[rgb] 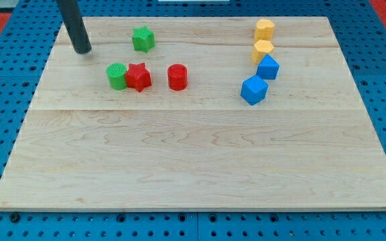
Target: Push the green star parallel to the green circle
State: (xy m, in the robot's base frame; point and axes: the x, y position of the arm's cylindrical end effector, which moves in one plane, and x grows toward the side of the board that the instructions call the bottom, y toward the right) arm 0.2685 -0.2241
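The green star (pixel 143 39) sits in the upper left of the frame, above and slightly right of the green circle (pixel 116 76), which touches the red star (pixel 138 77); a red cylinder (pixel 177 77) stands just right of those. My tip (pixel 83 49) rests to the star's left, apart from it, near the wooden board's (pixel 193 167) upper-left edge. There is no pincer here, only a bare rod. The star looks light, rigid and apt to slide easily, though its points may make it spin. I judge a push is best centred on a flat notch between points.
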